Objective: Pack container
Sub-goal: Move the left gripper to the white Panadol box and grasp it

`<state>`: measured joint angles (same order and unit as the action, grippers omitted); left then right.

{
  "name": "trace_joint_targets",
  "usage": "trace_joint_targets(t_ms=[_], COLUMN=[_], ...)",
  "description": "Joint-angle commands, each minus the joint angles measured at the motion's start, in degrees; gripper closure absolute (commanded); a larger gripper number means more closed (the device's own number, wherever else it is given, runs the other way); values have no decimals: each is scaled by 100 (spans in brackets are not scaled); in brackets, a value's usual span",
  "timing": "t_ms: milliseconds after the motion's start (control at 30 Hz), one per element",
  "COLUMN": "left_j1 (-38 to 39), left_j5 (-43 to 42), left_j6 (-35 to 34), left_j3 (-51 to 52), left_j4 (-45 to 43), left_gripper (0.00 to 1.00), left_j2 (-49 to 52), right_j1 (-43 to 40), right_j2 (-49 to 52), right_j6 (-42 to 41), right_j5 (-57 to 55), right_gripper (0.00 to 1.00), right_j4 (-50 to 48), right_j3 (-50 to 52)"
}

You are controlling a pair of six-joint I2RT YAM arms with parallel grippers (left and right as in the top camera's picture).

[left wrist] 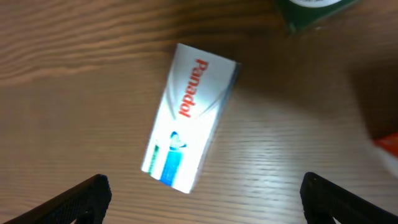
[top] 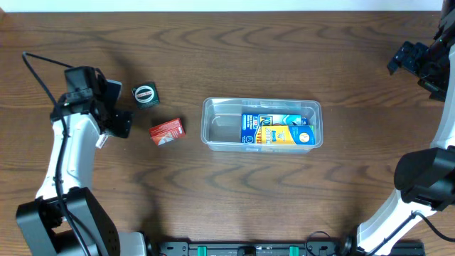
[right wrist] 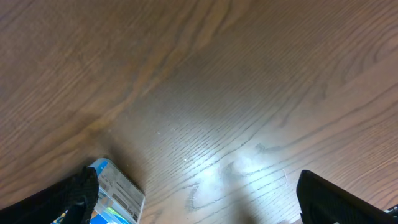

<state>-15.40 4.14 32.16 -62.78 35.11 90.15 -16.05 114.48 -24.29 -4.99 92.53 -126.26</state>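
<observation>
The container (top: 220, 122), a clear plastic tub, stands mid-table with a blue box (top: 253, 127) and a yellow box (top: 290, 134) lying in its right half. One corner of the container (right wrist: 118, 193) shows at the lower left of the right wrist view. A white Panadol box (left wrist: 189, 118) lies flat on the wood just ahead of my open left gripper (left wrist: 205, 205); nothing is between its fingers (left wrist: 81, 199). From above, my left gripper (top: 117, 119) is left of the tub and covers most of that box. My right gripper (top: 418, 67) hangs open and empty at the far right over bare wood.
A dark green box (top: 145, 94) and a red box (top: 166, 131) lie between the left gripper and the tub. The left wrist view catches the green box (left wrist: 314, 9) at the top right and the red box (left wrist: 388, 146) at the right edge.
</observation>
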Motion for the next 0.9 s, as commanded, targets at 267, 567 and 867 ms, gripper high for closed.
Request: trace_joint_targets(t_ms=[267,567,867], left_j1=[-911,-949,-951], left_j5=[-1067,-1147,-1143], left_j6=[988,1438,1547], left_j3=[-87,-87,-87], left_j4=[-334,-420,-791], left_gripper=[2,2,2], left_j2=[531,1266,1694], right_j1=[-48,-48,-48], right_j2=[20,20,20], right_j6=[61,61,61], right_j5=[-79,-79,-79], right_gripper=[1,1,1], right_j4=[4,4,4], right_j3=[-74,-74,-74])
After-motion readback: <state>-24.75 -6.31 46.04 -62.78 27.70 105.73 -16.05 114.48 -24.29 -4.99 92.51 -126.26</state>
